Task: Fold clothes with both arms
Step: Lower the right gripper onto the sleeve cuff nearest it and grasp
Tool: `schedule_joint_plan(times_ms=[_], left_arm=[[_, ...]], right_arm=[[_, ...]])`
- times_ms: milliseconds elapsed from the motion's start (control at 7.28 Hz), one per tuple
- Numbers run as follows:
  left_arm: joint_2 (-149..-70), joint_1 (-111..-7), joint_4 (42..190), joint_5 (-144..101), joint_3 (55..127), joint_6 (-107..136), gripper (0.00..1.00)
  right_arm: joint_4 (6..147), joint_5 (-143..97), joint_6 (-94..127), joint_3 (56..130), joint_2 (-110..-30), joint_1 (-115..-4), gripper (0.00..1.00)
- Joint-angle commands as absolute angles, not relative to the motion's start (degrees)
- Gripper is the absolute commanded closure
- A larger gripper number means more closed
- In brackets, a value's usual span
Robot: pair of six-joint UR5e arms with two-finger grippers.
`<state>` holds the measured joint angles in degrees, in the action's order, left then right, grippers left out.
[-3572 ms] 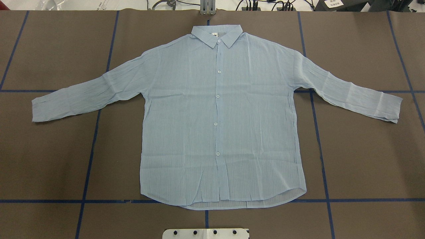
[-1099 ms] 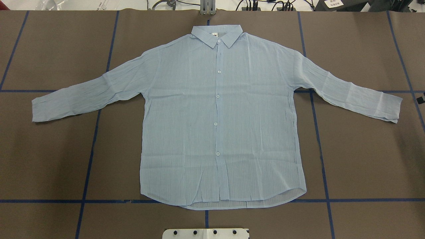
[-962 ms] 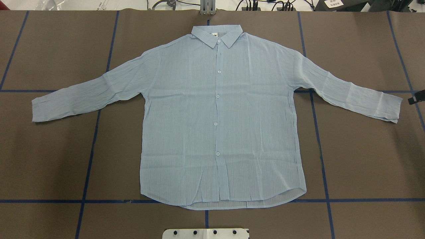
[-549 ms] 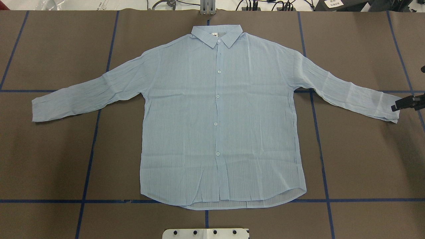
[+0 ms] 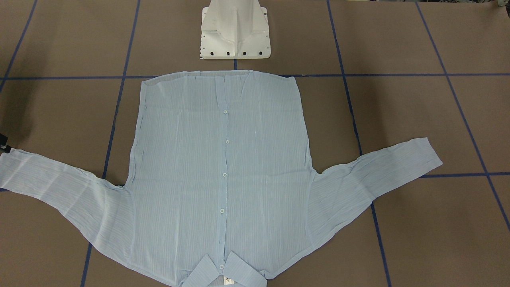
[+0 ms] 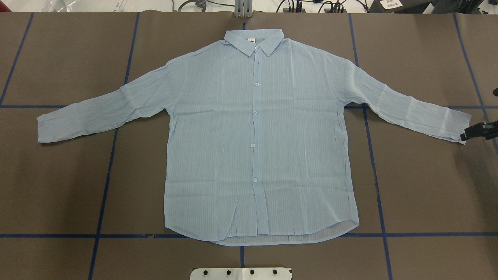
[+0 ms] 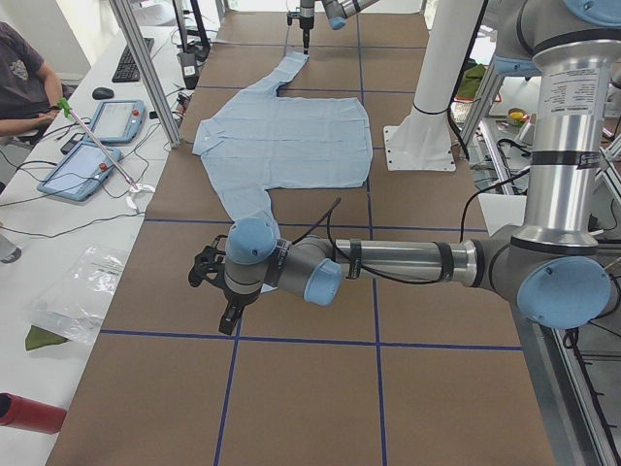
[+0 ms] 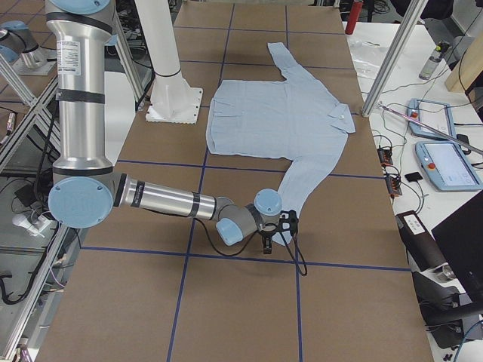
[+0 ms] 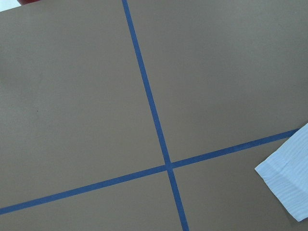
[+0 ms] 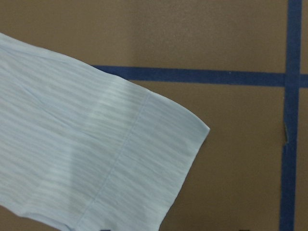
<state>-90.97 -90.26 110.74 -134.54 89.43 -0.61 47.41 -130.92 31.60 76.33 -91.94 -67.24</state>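
The light blue striped shirt (image 6: 255, 136) lies flat and buttoned on the brown table, collar (image 6: 253, 41) at the far side and both sleeves spread out. Only a black part of my right gripper (image 6: 467, 135) shows, at the view's right edge. It sits right at the end of the right cuff (image 6: 455, 124). It is open. The right wrist view looks down on that cuff (image 10: 144, 159). My left gripper (image 7: 230, 316) hangs over bare table just past the left cuff (image 9: 288, 190); it is open.
The white pedestal base (image 6: 241, 273) stands at the near edge, just below the shirt's hem. Blue tape lines (image 6: 105, 186) grid the brown table. A person sits at a side table with tablets (image 7: 92, 146) beyond the far edge, behind aluminium posts (image 7: 146, 68).
The right gripper came in from the view's right edge, reached the right cuff and shifted toward the robot along its end. The shirt has not moved.
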Motion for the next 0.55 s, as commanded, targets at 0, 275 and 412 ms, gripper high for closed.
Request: schedule_joint_plan(times_ms=[0,275,412], left_arm=[[-90.97,-90.26,110.74,-134.47,89.47,-0.62,0.0],[-90.97,-90.26,110.74,-134.56,89.47,-0.62,0.0],[-90.97,-90.26,110.74,-134.56,89.56,-0.62,0.0]], right_arm=[[47.46,-130.52,31.55,76.2,-91.5,-65.84,0.13],[47.46,-130.52,31.55,75.5,-91.41,-64.96,0.17],[47.37,-130.69,31.55,75.67,-91.32,-64.95,0.24]])
